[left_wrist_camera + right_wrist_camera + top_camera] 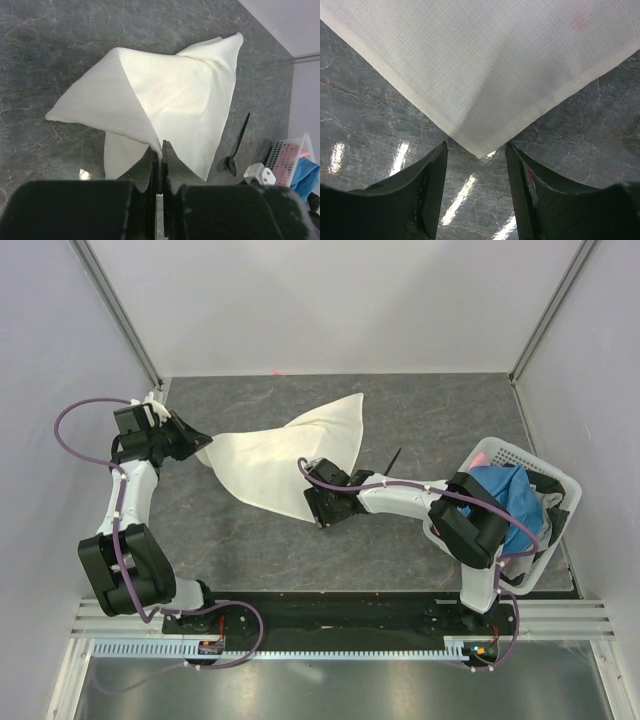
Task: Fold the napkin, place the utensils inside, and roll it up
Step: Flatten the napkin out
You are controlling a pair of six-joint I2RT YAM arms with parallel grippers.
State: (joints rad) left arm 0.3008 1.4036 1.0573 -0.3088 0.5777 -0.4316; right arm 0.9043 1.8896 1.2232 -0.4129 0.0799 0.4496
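1. Our left gripper (pixel 161 148) is pinched shut on one corner of the cream-white square cloth napkin (pixel 290 455), near the worktop's left edge. We judge it holds that corner up to carry a fold across.
2. Our right gripper (pixel 476 150) has its jaws apart, straddling the napkin's near corner, which lies flat on the grey marbled worktop (pixel 250 540). It looks ready to pinch but grips nothing.
3. The slim black spoon-like utensil (pixel 237 145) lies bare just right of the napkin, toward the white plastic basket (pixel 520 452) at the right edge.
4. From above, our right arm hides the napkin's near corner and the utensil's head. We cannot tell how the layers under the lifted corner lie.
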